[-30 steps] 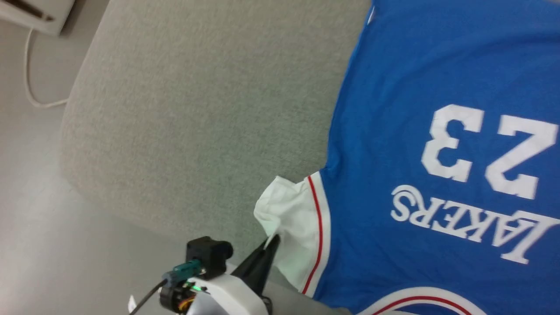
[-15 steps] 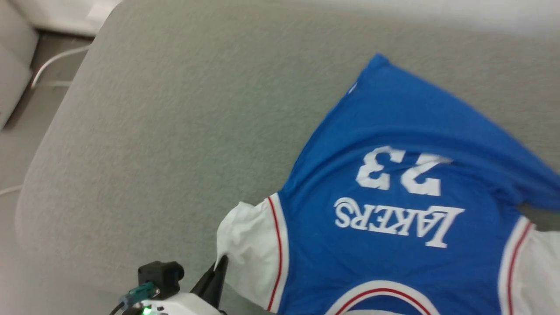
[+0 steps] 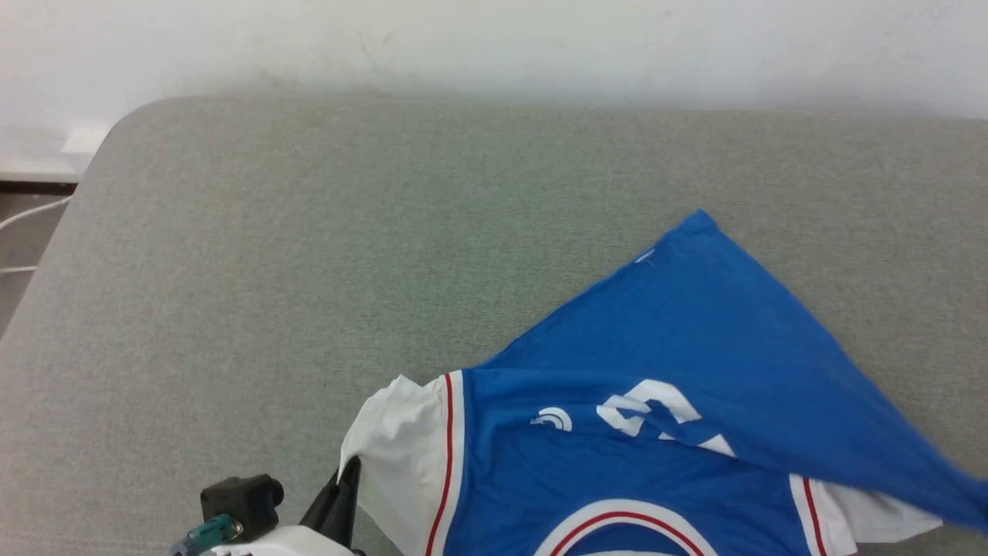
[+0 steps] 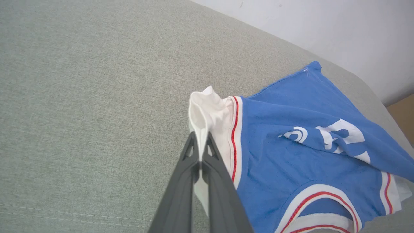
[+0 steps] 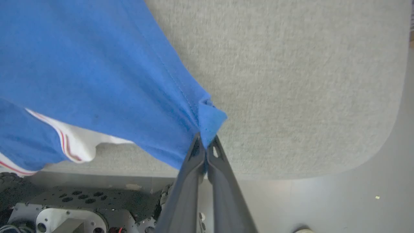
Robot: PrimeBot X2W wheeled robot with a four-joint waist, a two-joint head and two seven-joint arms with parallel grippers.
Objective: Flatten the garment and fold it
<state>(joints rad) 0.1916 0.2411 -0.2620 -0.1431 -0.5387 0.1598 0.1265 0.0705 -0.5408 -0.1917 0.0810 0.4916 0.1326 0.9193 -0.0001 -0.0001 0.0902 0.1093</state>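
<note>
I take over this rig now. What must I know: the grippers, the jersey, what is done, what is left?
Left gripper: shut on the white sleeve of the jersey.
Right gripper: shut on a blue hem corner.
Jersey: on the grey cushion, neck toward the robot, hem drawn over part of the print, wrinkled.
Done: two grips taken.
Left: flatten it, then fold.

One garment (image 3: 617, 479), two end effectors (image 4: 200, 144) (image 5: 204, 139), one padded surface (image 3: 309, 232).

Bright, even light; soft shadow beneath the garment (image 5: 97, 64); slight blur throughout.
</note>
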